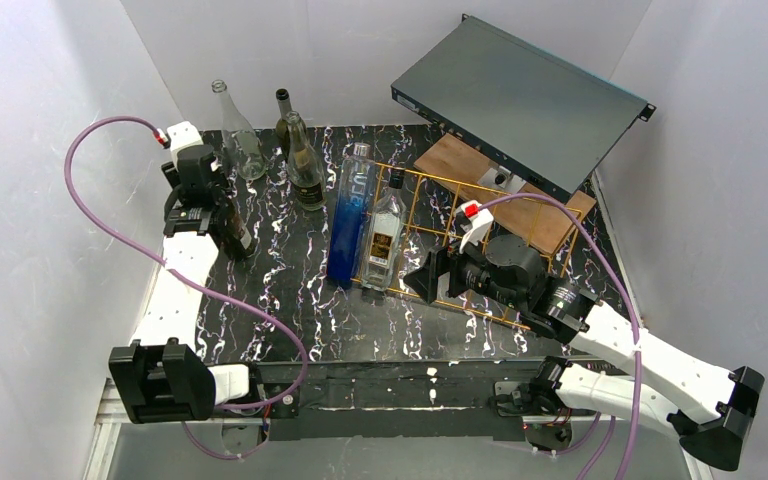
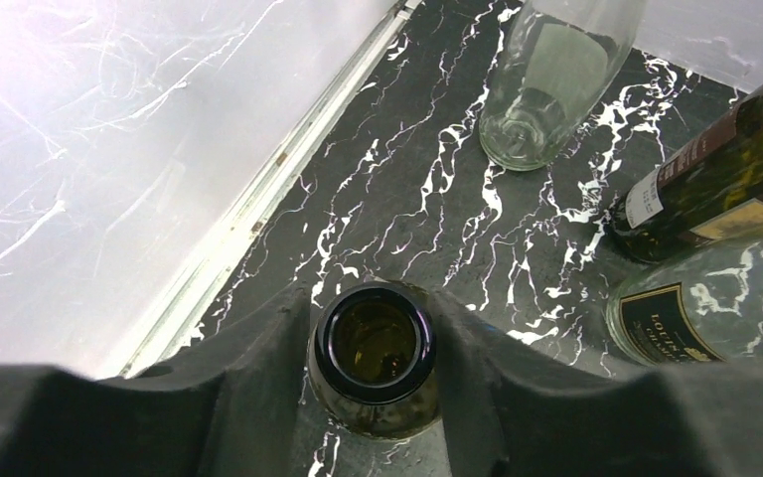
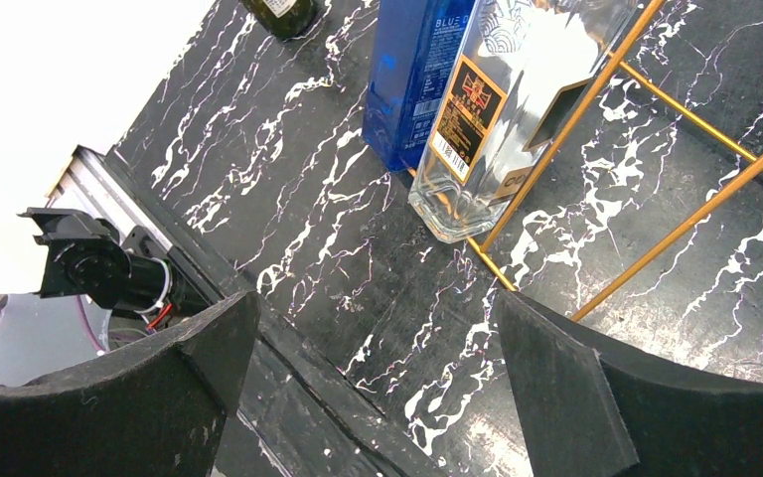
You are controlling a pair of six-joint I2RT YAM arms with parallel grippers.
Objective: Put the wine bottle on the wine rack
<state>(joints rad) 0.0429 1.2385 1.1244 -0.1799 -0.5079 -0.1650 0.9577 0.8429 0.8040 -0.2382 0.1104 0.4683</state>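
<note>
My left gripper [image 1: 216, 206] at the table's far left is shut on the neck of a dark brown wine bottle [image 1: 237, 238] that stands upright. In the left wrist view its open mouth [image 2: 376, 343] sits between my two fingers [image 2: 258, 378], which press on both sides. The wine rack [image 1: 442, 203], an orange-gold wire frame, lies mid-table. A blue bottle [image 1: 348, 215] and a clear square bottle [image 1: 385, 238] lie in its left slots. My right gripper [image 1: 428, 276] is open and empty over the rack's near edge; its view shows gold wires [image 3: 568, 129] and both bottles' bases.
Three more bottles stand at the back left: a clear one [image 1: 240, 135], a dark green one [image 1: 284, 122] and a clear one with a black label [image 1: 306, 170]. A brown wooden board [image 1: 545, 218] and a tilted grey metal box [image 1: 520, 95] lie behind the rack.
</note>
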